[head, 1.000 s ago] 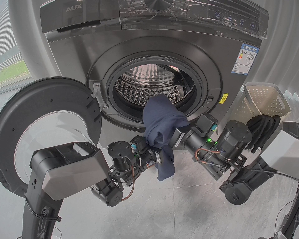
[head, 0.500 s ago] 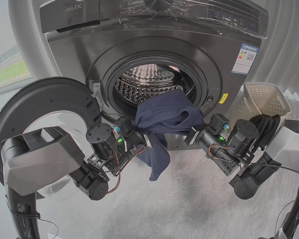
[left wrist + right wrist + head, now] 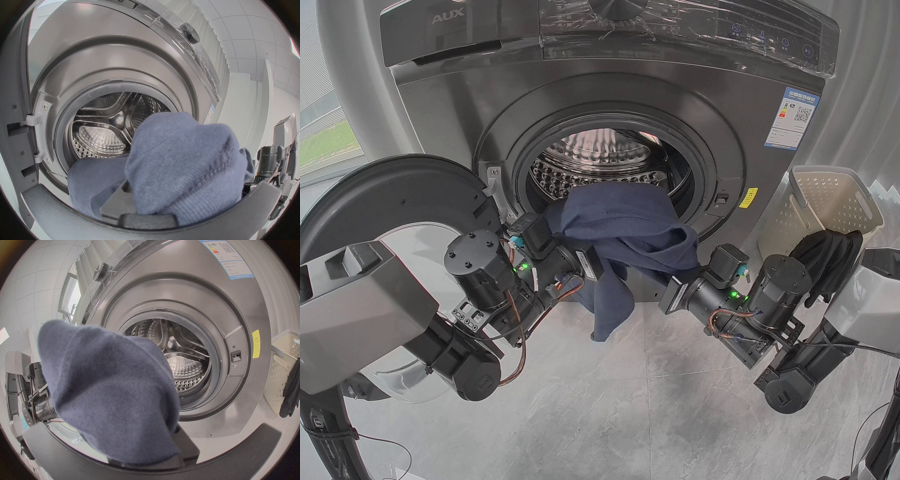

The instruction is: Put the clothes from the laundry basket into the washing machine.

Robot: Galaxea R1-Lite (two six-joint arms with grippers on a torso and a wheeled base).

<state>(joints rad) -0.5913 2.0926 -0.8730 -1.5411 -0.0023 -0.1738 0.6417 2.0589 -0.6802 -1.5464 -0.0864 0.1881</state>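
We see left pincer [image 3: 137, 204] and right pincer [image 3: 162, 449] each closed on navy garment [image 3: 625, 228], fingertips buried in cloth. Garment stretched between the two pincers. Its upper part lies across lower part of drum opening [image 3: 594, 156] just ahead; we cannot tell if it rests on lip. One tail hangs below pincers toward floor [image 3: 650, 406]. Open door [image 3: 394, 200] of washing machine [image 3: 456, 106] stands outboard of left pincer. Outboard of right pincer, well apart: laundry basket [image 3: 831, 200], black garment [image 3: 828, 256] draped over rim. Bunched cloth partly blocks both wrist views of lower drum.
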